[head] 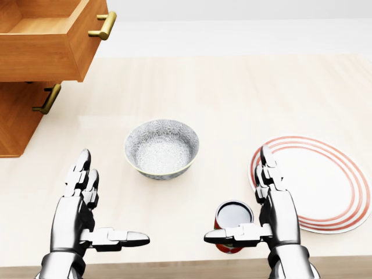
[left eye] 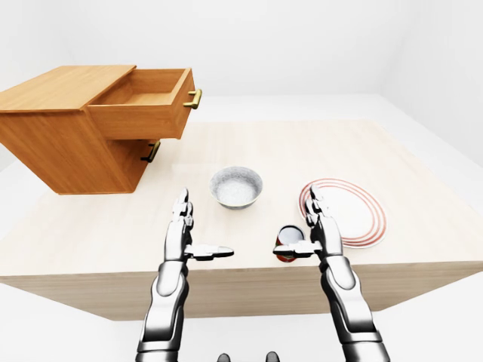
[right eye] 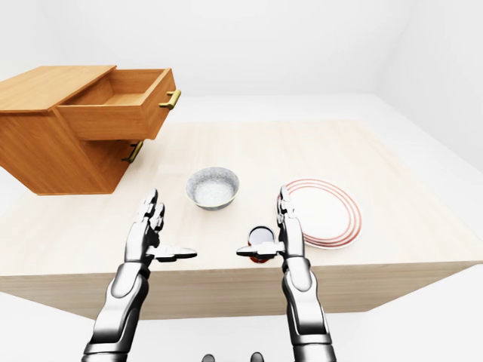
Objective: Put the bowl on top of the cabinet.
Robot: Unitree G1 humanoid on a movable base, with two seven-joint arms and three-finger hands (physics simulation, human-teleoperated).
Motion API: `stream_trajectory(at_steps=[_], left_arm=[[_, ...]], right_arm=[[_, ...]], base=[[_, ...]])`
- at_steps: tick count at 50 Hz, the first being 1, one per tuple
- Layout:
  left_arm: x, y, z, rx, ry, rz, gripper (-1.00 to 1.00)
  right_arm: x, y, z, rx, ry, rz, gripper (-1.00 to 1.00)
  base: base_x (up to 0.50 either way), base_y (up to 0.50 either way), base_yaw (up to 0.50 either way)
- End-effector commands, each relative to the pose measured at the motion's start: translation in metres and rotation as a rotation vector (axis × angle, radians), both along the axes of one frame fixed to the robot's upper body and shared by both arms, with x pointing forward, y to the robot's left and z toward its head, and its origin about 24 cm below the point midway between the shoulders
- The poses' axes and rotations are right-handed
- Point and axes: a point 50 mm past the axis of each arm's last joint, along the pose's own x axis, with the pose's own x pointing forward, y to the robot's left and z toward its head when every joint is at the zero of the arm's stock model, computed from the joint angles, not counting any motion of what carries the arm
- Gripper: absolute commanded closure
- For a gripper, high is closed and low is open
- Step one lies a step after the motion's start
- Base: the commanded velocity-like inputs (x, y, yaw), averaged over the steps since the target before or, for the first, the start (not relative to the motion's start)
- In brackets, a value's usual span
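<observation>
Pale table [left eye: 392,151], left-eye view: we log cabinet [left eye: 53,139] at upper left, top drawer [left eye: 143,105] pulled out; bowl [left eye: 236,187] on the tabletop mid-view, well apart from it.
Head view: left hand [head: 72,218] and right hand [head: 280,218] both spread wide, holding nothing; cup [head: 232,215] by right thumb, plate [head: 331,180] at right.
Right-eye view: same layout.

Bare surface [head: 232,93] lies all round the bowl [head: 161,148]. The left hand [head: 75,218] and the right hand [head: 279,218], fingers spread, both have an unblocked way to it from the bottom of the head view. A red cup [head: 232,225] stands just beside the right hand's thumb, perhaps touching it, on the inner side toward the bowl. The plate [head: 325,180] lies flat at the right, apart from the bowl. At upper left stands the cabinet [left eye: 53,143]. Its pulled-out top drawer [left eye: 143,113] juts over the surface toward the bowl, and the cabinet top [left eye: 64,84] beside it offers flat, open wood.
</observation>
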Motion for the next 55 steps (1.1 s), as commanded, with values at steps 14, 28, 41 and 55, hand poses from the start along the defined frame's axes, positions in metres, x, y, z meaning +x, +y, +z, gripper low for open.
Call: stream_trajectory(at_steps=[14, 28, 41, 55], left_arm=[[-0.0033, 0.004, 0.0011, -0.027, 0.009, -0.028, -1.0], [-0.0038, 0.0043, 0.0018, -0.021, 0.02, -0.033, -1.0], [-0.0029, 0.0037, -0.0003, -0.012, 0.026, -0.043, -1.0], [-0.006, 0.0023, -0.0006, 0.006, 0.018, -0.052, -1.0]], right_arm=[[0.0016, -0.0048, -0.0033, -0.007, 0.038, -0.011, -1.0], [-0.0013, -0.0022, 0.0015, 0.005, 0.03, 0.006, -1.0], [-0.0002, -0.0024, 0.0012, 0.017, 0.041, 0.006, -1.0], [0.0003, -0.0021, -0.0005, 0.015, 0.051, 0.005, -1.0]], base=[[0.0, 0.0, 0.0], [0.0, 0.0, 0.0], [0.08, 0.0, 0.0], [0.5, 0.0, 0.0]])
